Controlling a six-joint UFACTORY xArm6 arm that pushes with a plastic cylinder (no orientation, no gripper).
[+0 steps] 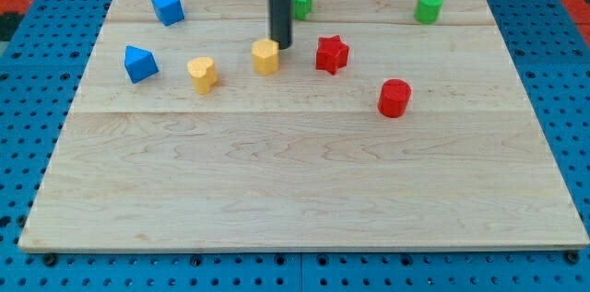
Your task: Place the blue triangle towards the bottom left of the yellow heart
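Camera view. The blue triangle lies at the board's left, just left of the yellow heart and apart from it. My tip rests just beside the yellow hexagonal block, at its upper right, well away from the triangle; a bare rod, it has no fingers and holds nothing. The triangle is probably light, rigid and free-sliding: push its upper face squarely, since off-centre contact may spin it. The rod hides part of a green block; its shape is unclear.
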